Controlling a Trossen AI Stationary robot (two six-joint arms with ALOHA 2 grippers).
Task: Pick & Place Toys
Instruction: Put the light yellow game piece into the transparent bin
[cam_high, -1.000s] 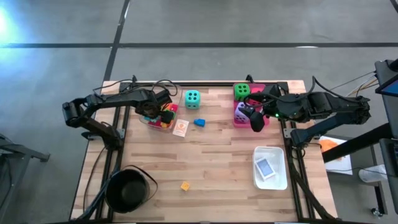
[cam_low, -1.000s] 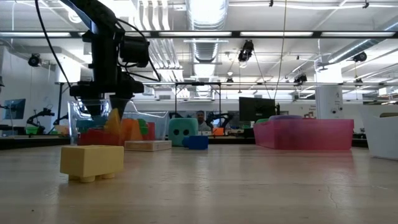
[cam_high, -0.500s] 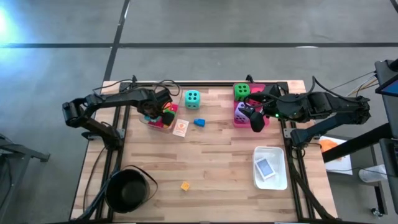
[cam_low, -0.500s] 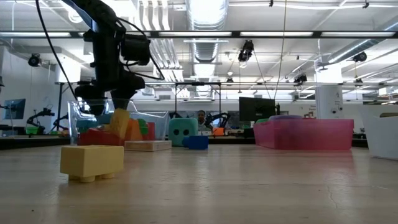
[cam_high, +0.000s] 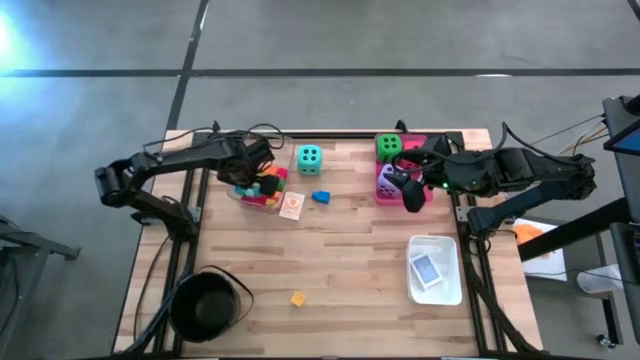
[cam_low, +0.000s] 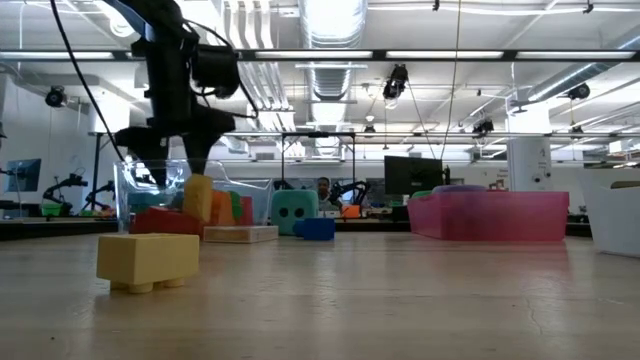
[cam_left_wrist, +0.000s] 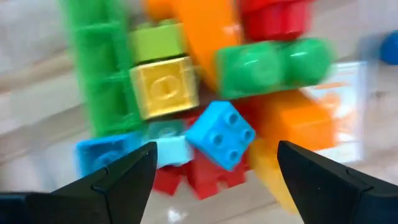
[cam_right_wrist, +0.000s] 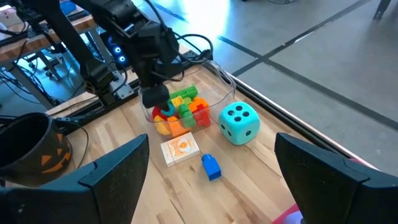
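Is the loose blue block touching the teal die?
Apart. In the high view, bare wood separates the blue block from the teal die; the right wrist view shows the same gap.

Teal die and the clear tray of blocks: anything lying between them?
No. In the high view the strip of table between the teal die and the clear tray is bare wood. The card and blue block lie nearer the table's middle.

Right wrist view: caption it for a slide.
Left end effector hovers open over clear tray of multicoloured blocks, beside teal die.
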